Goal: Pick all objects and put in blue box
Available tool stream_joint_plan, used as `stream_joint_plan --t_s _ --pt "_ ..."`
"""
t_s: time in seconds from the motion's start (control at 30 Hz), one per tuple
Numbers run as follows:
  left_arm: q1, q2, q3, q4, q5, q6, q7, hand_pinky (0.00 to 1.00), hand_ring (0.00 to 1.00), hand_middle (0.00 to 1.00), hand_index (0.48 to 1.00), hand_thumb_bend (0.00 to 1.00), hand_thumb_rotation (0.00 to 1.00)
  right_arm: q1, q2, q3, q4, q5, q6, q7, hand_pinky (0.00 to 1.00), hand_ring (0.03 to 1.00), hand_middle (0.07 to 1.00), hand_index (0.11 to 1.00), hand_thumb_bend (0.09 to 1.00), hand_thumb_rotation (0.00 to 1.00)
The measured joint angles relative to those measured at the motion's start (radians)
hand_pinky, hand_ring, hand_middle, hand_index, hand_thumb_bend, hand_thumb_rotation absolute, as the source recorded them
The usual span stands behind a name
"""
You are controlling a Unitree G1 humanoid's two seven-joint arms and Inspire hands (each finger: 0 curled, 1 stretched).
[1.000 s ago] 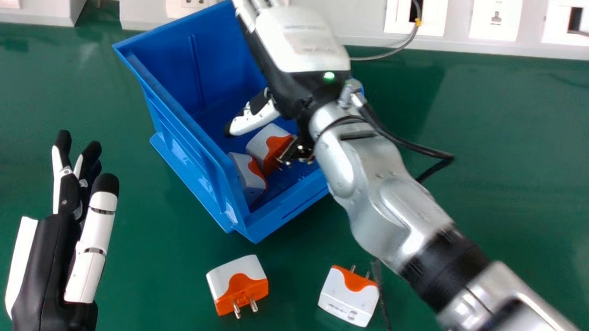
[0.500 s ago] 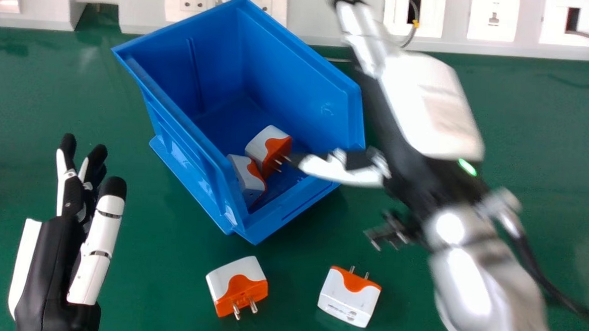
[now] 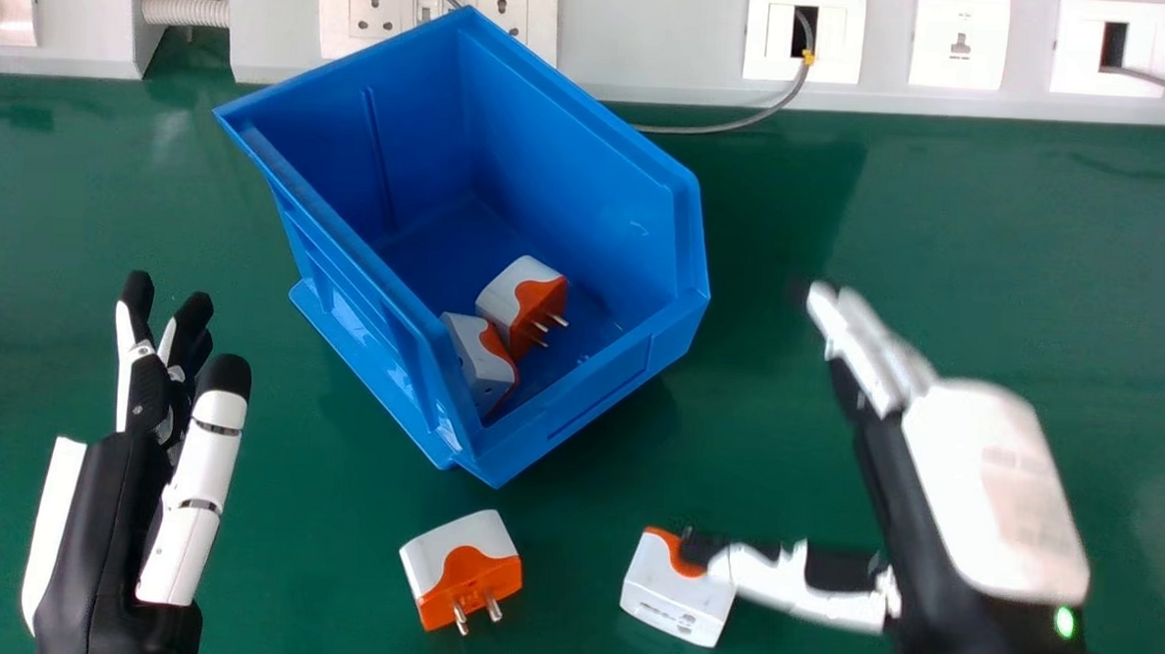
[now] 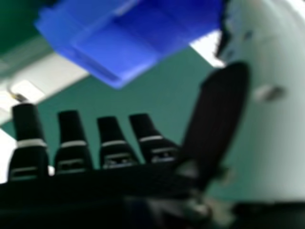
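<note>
Away from the box, the right hand (image 3: 993, 487) had moved rightward and toward the near side of the desk (image 3: 309, 521), clearing the box interior. Nearest, the left hand (image 3: 102, 532) was positioned at the left, its fingers extended, slightly relaxed and holding nothing. At the near right, the right hand had its fingers straight and its thumb extended toward the left; nothing was held. The right hand view likewise showed straight fingers (image 4: 71, 129), with the thumb (image 4: 219, 109) spread apart from them and the box beyond.

Two plugs lay on the desk between the hands. The left plug (image 3: 459, 558) had its pins directed toward the near side. The right plug (image 3: 679, 597) lay with its orange end away from the near edge; the thumb tip overlapped that end in the head view, and contact could not be determined.

Beyond these, the box (image 3: 630, 373) stood on the desk, set at an angle, with its low wall toward the near right. Two more plugs, a nearer one (image 3: 478, 357) and a farther one (image 3: 515, 287), rested side by side on its floor. Farthest, a grey cable (image 3: 709, 130) ran along the desk before the socket panel (image 3: 654, 35).
</note>
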Motion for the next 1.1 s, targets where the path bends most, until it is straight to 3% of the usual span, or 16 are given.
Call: stream_joint_plan --t_s 0.17,0.43,1.1 --pt "-0.001 -0.001 0.0 0.001 0.003 0.0 0.005 1.0 1.0 0.99 0.985 0.33 0.83 0.027 0.001 0.007 0.118 -0.004 -0.063 -0.054 0.71 0.842 0.891 0.867 0.768 0.52" --pt "-0.018 0.0 0.0 0.018 0.0 -0.007 -0.002 1.0 1.0 0.99 0.986 0.33 0.82 -0.015 0.003 0.041 0.288 -0.025 -0.109 -0.104 0.71 0.833 0.881 0.865 0.747 0.54" --pt "-0.036 0.002 0.002 0.025 0.006 -0.02 0.006 1.0 1.0 0.98 0.976 0.34 0.86 -0.239 0.053 0.133 0.556 -0.1 -0.016 -0.135 0.67 0.8 0.848 0.827 0.685 0.44"
